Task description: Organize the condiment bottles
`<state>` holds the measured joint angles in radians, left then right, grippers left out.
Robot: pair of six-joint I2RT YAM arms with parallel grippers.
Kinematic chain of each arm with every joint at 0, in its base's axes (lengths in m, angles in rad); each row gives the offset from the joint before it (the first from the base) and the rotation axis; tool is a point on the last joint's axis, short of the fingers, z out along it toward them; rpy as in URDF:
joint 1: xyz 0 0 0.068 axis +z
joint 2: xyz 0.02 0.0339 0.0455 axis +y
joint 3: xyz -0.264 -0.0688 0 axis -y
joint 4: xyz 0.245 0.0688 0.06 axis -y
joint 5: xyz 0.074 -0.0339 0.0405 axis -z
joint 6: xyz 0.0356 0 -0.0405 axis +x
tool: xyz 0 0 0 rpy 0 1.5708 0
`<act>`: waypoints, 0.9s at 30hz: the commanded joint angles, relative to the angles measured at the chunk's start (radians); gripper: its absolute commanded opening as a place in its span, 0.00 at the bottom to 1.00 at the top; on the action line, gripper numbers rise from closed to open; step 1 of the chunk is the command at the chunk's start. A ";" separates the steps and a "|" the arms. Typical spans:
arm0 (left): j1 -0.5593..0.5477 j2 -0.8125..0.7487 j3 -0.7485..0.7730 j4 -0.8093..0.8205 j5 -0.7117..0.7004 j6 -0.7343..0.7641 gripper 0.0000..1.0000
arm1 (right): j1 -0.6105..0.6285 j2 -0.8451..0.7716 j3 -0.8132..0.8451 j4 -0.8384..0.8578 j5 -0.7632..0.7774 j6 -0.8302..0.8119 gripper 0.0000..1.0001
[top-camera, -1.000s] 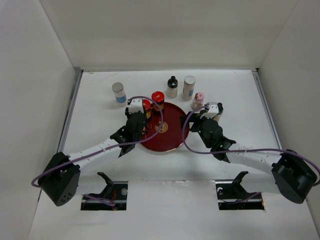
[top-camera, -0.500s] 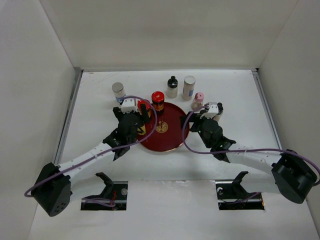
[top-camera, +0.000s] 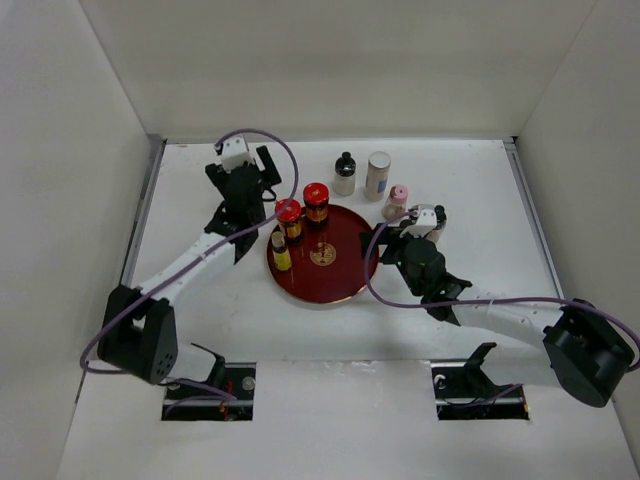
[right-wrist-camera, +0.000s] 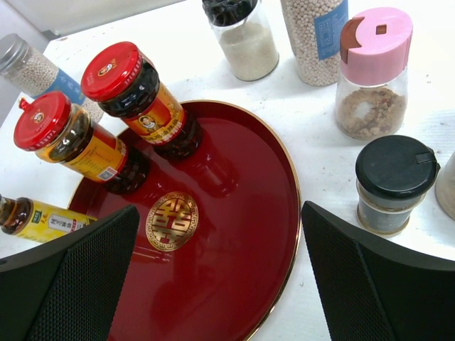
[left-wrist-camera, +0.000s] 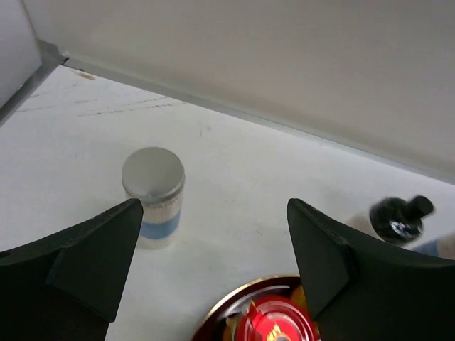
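Observation:
The dark red tray (top-camera: 340, 270) holds two red-lidded jars (top-camera: 288, 214) (top-camera: 316, 198) and a slim yellow-labelled bottle (top-camera: 281, 252). My left gripper (top-camera: 250, 176) is raised over the back left and stands open and empty. In its wrist view the left gripper (left-wrist-camera: 215, 206) frames bare table, with a silver-lidded jar (left-wrist-camera: 153, 195) beyond its left finger and a red lid (left-wrist-camera: 274, 323) below. My right gripper (top-camera: 396, 232) (right-wrist-camera: 219, 209) is open over the tray's right half (right-wrist-camera: 234, 234). A black-capped jar (right-wrist-camera: 394, 181) stands by its right finger.
Behind the tray stand a black-capped bottle (top-camera: 345, 172), a tall silver-lidded jar (top-camera: 378, 174) and a pink-capped jar (top-camera: 397, 200). White walls close in the table on the left, back and right. A white container's edge (right-wrist-camera: 448, 188) shows at far right.
My left gripper opened off the slim yellow-labelled bottle on the tray, then rose and swung to the back left. The slim bottle now shows on the tray. The right arm has not moved.

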<state>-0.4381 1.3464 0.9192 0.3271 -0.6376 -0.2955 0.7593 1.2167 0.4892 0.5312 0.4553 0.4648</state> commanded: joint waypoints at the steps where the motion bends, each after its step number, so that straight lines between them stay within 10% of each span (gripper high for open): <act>1: 0.058 0.086 0.105 -0.045 0.044 -0.004 0.82 | -0.001 -0.029 0.008 0.032 -0.001 0.005 0.99; 27: 0.240 0.421 0.320 -0.152 0.171 -0.036 0.67 | -0.001 0.003 0.014 0.033 -0.020 0.015 0.99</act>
<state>-0.2028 1.7695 1.2003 0.1646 -0.4782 -0.3229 0.7593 1.2179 0.4892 0.5312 0.4473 0.4683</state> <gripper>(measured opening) 0.681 0.993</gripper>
